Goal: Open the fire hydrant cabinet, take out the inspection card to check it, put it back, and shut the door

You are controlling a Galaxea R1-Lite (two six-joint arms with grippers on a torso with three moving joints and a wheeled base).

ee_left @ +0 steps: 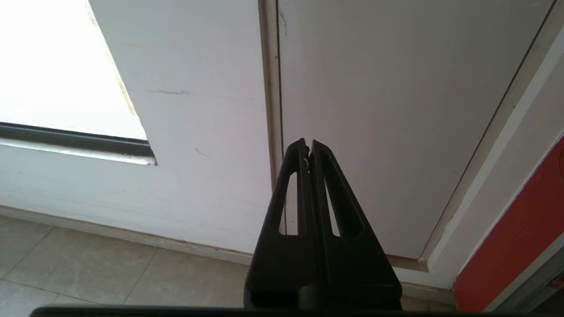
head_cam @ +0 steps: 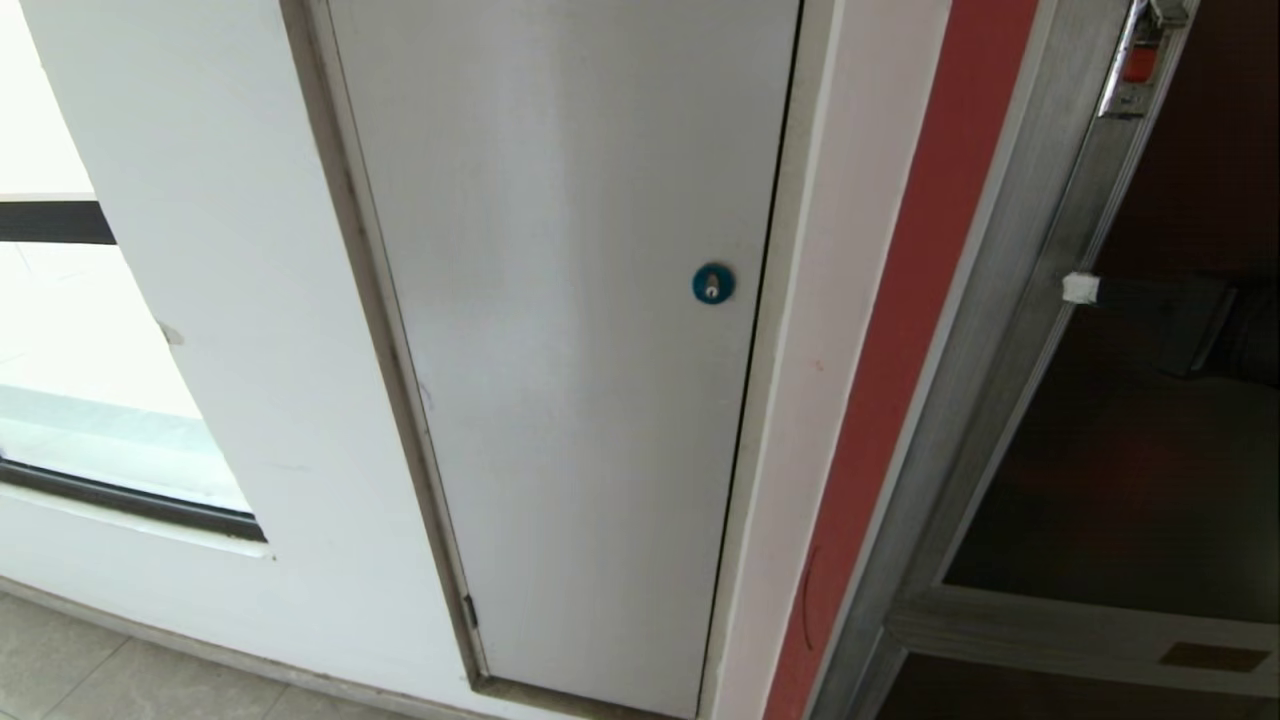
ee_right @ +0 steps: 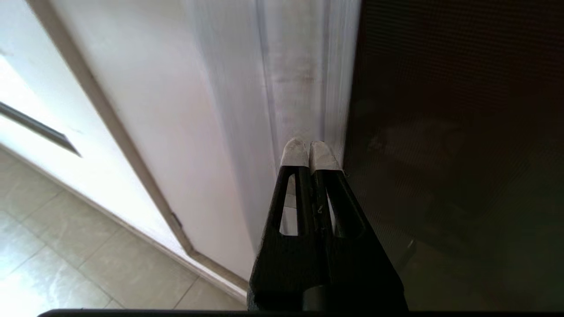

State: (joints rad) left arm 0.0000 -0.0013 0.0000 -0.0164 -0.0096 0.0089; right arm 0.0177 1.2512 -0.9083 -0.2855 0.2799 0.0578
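A: Our landmark is the fire hydrant cabinet (head_cam: 1010, 330), the tall brushed-silver frame with dark reddish-brown glass, at the right edge of what we see from the head. Its door (head_cam: 1130, 450), the big silver-framed dark glass panel, looks shut, or close to it, with the small red latch (head_cam: 1140, 62) high on the frame. We see no inspection card; we judge it is behind the glass.

B: So we are at the closing step. How do we do it well?

A: We judge the latch is the handle, but we should push the door fully shut with the closed right claw (ee_right: 309, 152), then draw the claw back, slowly, so the glass doesn't swing into us.

B: And that claw now?

A: Its white-tipped fingers are pressed together with nothing between them. From the wrist, the tips sit right at the silver frame beside the dark glass; touching or just short of it, we cannot tell.

B: The other arm?

A: The left claw (ee_left: 308, 147) is closed and empty too, hanging low to the left of the cabinet, facing the plain grey-white flush door (head_cam: 570, 330) with its round blue lock (head_cam: 713, 284), above the pale tiled floor (ee_left: 88, 264).
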